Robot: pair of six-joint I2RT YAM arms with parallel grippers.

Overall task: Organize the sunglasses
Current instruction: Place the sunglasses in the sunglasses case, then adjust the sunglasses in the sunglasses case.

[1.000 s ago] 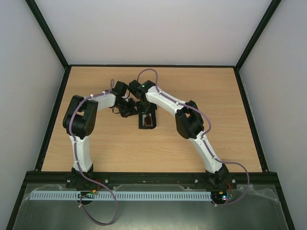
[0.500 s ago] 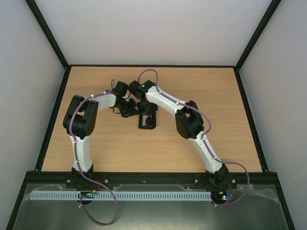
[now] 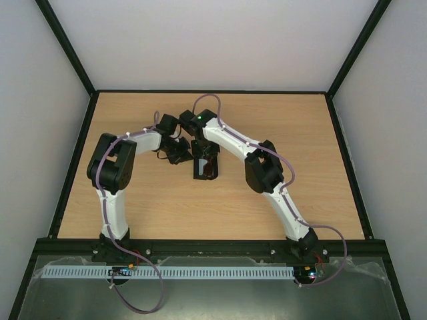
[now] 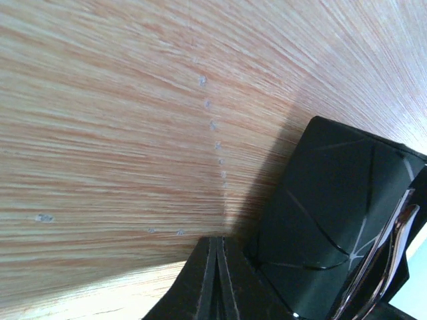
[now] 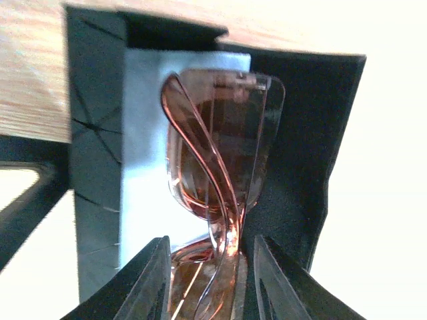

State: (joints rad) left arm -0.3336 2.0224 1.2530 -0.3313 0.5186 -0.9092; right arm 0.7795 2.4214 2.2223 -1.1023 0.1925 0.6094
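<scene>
Calls for a gentle hold across the folded frame of the light, thin, slick-lensed, fragile-looking sunglasses [image 5: 223, 147], with right pincer [image 5: 212, 241] parted astride them and left pincer [image 4: 215, 245] clenched beside the case [image 5: 303, 133].

In the top view, you see the sunglasses [image 3: 209, 170] only as a small brown patch inside the black case [image 3: 198, 175]. The right gripper [image 3: 204, 157] covers the case's far end. In the right wrist view, the bottom edge cuts off the near end of both. In the left wrist view, the right and bottom edges crop the case, and only the tips of the left gripper [image 4: 215, 253] show.
</scene>
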